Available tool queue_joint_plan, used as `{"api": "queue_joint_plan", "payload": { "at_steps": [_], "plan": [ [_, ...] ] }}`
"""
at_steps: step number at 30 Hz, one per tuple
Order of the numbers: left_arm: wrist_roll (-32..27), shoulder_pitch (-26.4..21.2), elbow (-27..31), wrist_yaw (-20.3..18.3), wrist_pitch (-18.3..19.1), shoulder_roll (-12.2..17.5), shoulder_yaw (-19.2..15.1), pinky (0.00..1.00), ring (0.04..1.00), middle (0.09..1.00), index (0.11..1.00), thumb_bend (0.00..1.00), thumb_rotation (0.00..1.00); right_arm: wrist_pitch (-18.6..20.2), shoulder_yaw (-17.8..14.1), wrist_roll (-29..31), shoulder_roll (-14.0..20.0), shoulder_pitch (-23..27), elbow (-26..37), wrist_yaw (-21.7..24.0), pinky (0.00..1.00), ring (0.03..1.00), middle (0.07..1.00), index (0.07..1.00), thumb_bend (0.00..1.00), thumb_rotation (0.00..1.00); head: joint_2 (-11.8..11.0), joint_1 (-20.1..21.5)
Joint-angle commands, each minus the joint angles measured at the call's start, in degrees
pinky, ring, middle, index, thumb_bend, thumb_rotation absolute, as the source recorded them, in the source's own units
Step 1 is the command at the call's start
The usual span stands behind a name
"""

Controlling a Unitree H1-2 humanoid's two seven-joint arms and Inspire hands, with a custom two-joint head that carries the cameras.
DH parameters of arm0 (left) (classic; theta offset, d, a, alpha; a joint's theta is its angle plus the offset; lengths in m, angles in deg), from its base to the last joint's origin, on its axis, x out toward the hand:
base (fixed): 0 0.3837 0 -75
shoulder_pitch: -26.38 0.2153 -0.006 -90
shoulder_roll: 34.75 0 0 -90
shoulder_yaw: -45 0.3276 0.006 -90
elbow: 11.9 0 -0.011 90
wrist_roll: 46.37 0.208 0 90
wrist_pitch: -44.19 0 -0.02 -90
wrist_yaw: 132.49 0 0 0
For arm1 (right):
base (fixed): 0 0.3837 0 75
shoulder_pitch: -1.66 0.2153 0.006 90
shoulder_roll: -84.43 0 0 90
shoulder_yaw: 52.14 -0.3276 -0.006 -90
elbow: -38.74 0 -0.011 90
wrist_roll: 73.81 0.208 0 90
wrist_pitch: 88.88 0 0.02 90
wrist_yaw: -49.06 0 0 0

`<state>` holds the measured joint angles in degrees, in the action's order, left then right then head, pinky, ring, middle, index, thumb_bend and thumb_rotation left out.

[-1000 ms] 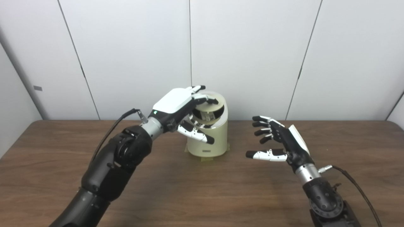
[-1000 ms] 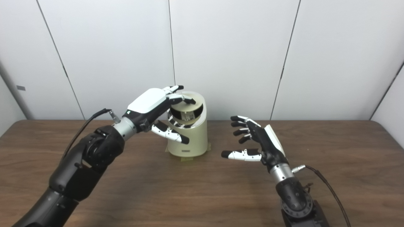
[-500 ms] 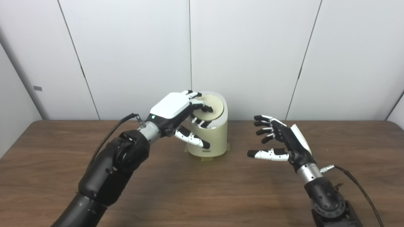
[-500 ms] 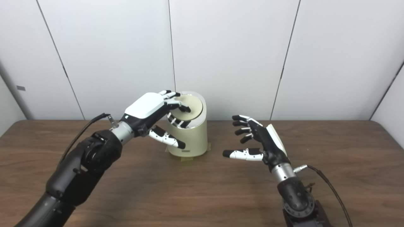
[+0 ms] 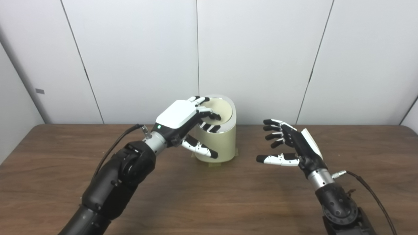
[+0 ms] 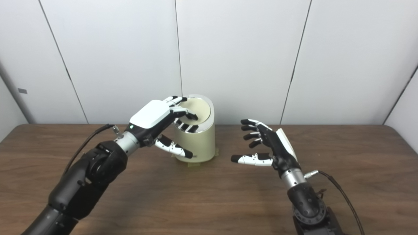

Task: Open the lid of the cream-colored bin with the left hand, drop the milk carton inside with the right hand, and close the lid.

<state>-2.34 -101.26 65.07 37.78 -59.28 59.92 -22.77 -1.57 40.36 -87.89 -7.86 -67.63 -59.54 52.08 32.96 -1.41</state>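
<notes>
The cream-colored bin [image 5: 223, 147] stands at the table's back middle. Its round lid [image 5: 224, 109] lies down flat inside the chrome rim. My left hand [image 5: 183, 120] is at the bin's left. Its fingertips [image 5: 211, 115] rest on the lid's front edge and its thumb hangs apart in front of the bin wall. It grips nothing. My right hand [image 5: 290, 143] hovers open and empty to the right of the bin, palm turned toward it. No milk carton shows in either view.
The bin sits on yellowish tape patches [image 5: 214, 164] on the brown wooden table [image 5: 209, 202]. White wall panels stand close behind. A cable runs from each wrist, the right one [image 5: 369, 192] trailing toward the table's front right.
The lid, held tilted open a second ago with a printed object visible inside, has come down flat on the bin. My left hand came down with it. The right hand barely moved.
</notes>
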Motion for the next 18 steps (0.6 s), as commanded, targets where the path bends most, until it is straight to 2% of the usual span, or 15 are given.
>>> {"api": "queue_joint_plan", "payload": {
  "at_steps": [1, 7, 9, 12, 15, 18],
  "plan": [
    [3.0, -1.2, 0.6, -1.7, -0.5, 1.2, 2.1, 1.00, 0.986, 0.758, 0.757, 1.00, 0.44, -2.2, -0.5, 0.6, 0.8, 1.9, 1.4, -0.4, 0.54, 0.669, 0.756, 0.787, 0.79, 0.29, 0.0, -0.1],
    [5.2, -0.9, 1.6, -2.7, -0.6, 2.1, 4.5, 1.00, 0.990, 0.747, 0.740, 1.00, 0.44, -1.7, -0.6, 0.7, 0.9, 1.7, 1.9, -0.3, 0.55, 0.671, 0.756, 0.786, 0.79, 0.31, 0.4, 0.0],
    [4.8, -0.8, 1.8, -3.4, -0.2, 2.2, 4.7, 1.00, 0.989, 0.742, 0.737, 1.00, 0.44, -1.8, -0.6, 0.7, 0.8, 1.6, 2.0, -0.4, 0.55, 0.669, 0.754, 0.784, 0.79, 0.31, 0.3, 0.1],
    [4.2, -0.5, 2.0, -2.2, -0.3, 2.2, 4.1, 1.00, 0.974, 0.735, 0.733, 1.00, 0.45, -1.8, -0.7, 0.7, 0.8, 1.5, 2.0, -0.5, 0.55, 0.672, 0.754, 0.784, 0.79, 0.30, 0.1, 0.0],
    [2.1, 0.1, 2.0, 1.0, -0.8, 1.5, 2.0, 1.00, 0.967, 0.744, 0.740, 1.00, 0.43, -1.8, -0.8, 0.5, 0.9, 1.4, 1.8, -0.6, 0.55, 0.674, 0.756, 0.788, 0.78, 0.28, 0.1, -0.2],
    [-2.2, 0.8, 1.1, 4.8, -2.0, 0.3, -1.8, 1.00, 0.959, 0.762, 0.770, 1.00, 0.42, -1.6, -0.7, 0.1, 1.0, 1.5, 2.0, -0.7, 0.55, 0.676, 0.757, 0.788, 0.78, 0.28, 0.0, -0.2]
  ]
}}
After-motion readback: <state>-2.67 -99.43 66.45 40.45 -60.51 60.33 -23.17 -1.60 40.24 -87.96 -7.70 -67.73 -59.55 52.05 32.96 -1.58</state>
